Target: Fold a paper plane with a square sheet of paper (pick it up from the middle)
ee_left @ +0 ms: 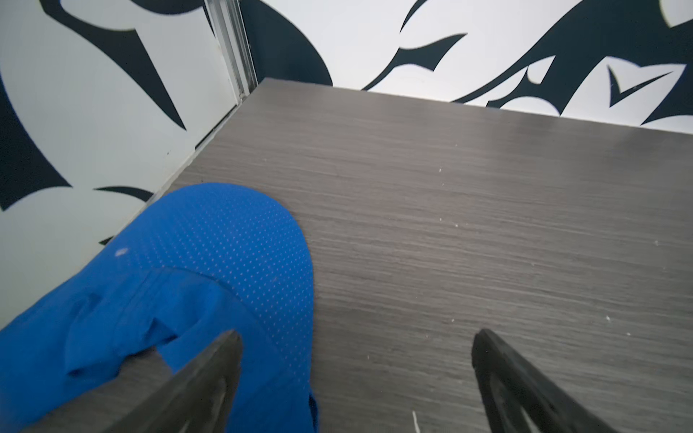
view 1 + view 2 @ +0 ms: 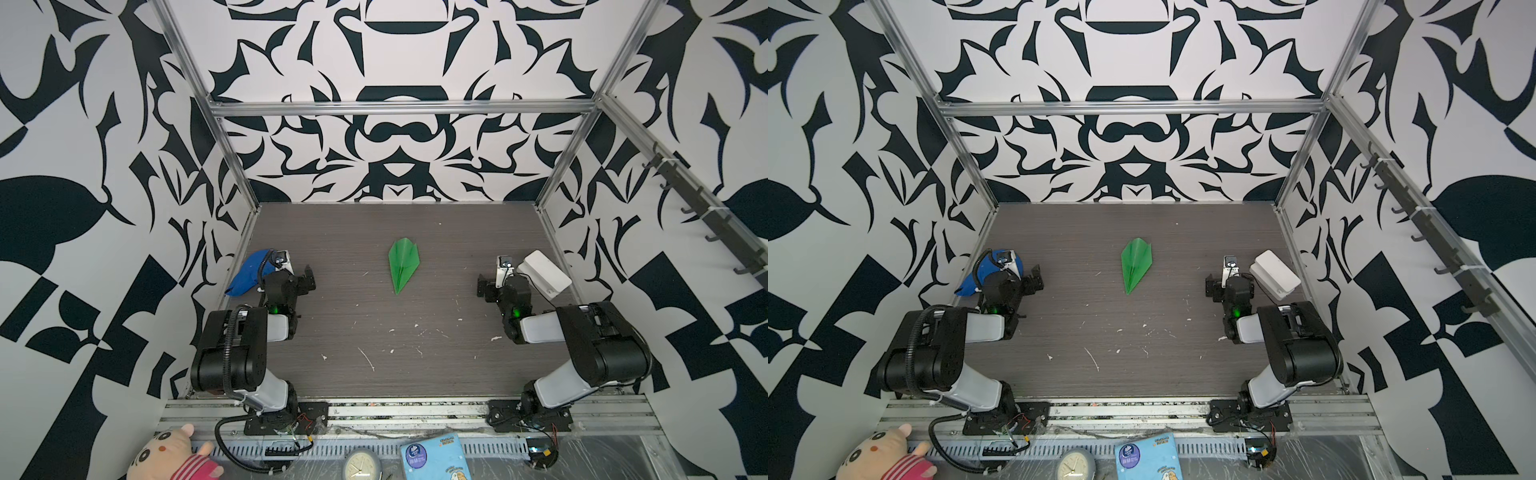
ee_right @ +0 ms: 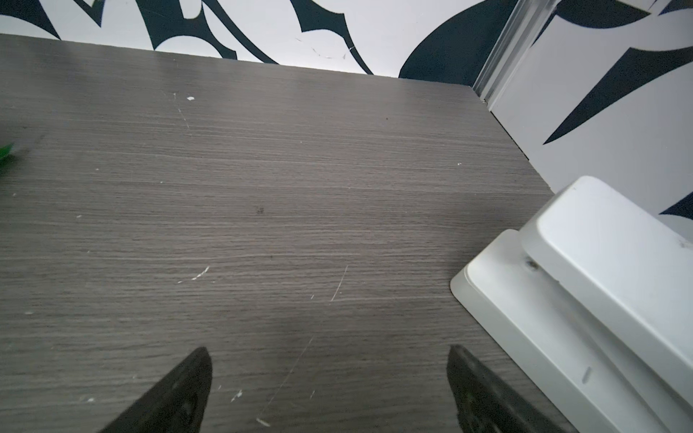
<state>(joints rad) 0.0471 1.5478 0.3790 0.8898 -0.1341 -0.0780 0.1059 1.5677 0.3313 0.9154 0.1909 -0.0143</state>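
Observation:
The square sheet of paper lies folded into a narrow green paper plane (image 2: 402, 264) (image 2: 1136, 264), flat on the dark wood table (image 2: 374, 332) near its middle, with the point toward the front. Nothing touches it. A sliver of its green shows at the edge of the right wrist view (image 3: 5, 153). My left gripper (image 2: 308, 276) (image 2: 1036, 277) (image 1: 356, 335) stands open and empty at the left side, well away from the plane. My right gripper (image 2: 484, 286) (image 2: 1210, 286) (image 3: 329, 349) is open and empty too, drawn back at the right side over bare table.
A blue cloth cap (image 2: 247, 272) (image 1: 187, 270) lies by the left wall, partly under my left fingers. A white stapler-like device (image 2: 544, 272) (image 3: 600, 285) sits by the right wall. Patterned walls enclose the table. A plush toy (image 2: 174, 455), a clock and a booklet lie beyond the front rail.

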